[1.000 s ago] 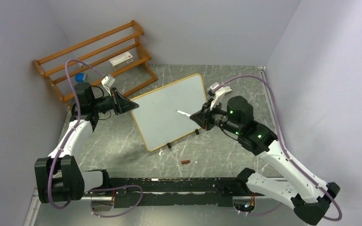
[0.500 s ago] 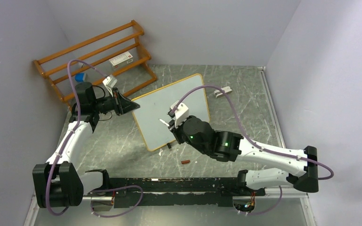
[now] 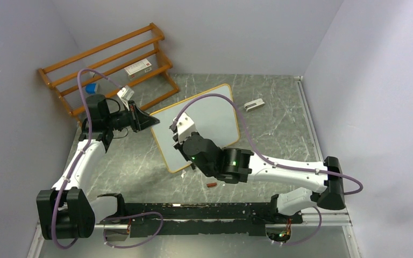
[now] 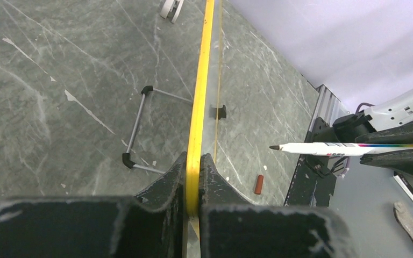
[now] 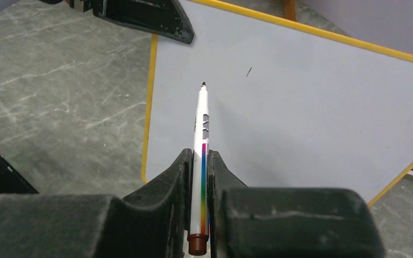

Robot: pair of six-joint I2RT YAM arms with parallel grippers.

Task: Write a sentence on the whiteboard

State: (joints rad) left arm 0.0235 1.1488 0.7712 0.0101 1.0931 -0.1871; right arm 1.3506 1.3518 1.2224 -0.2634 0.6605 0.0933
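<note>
The whiteboard [image 3: 207, 121] stands tilted on its feet in the middle of the table [image 3: 279, 134], in front of the rack [image 3: 107, 62], with its writing face turned toward the arms. The left arm rises from its base along the left side, bends at the elbow near the rack and points its wrist rightward, level with the board's left corner. The left gripper [image 3: 153, 122] is clamped on that corner: in the left wrist view its fingers [image 4: 166, 185] press on both sides of the yellow frame edge, the board seen edge-on with its wire stand [image 4: 139, 129] behind it. The right arm lies stretched low and far to the left from its base at the near right, its forearm crossing in front of the board's near edge and the wrist turned up toward the board's left half. The right gripper [image 5: 196, 158] is closed on a marker [image 5: 201, 137], a white pen with a rainbow stripe, gripped near its back end with the dark tip aimed at the upper left part of the face. From the left wrist the tip looks apart from the surface. One short dark stroke [image 5: 249, 71] sits on the board, right of the tip. A red cap [image 3: 212, 185] lies on the table near the right forearm.
</note>
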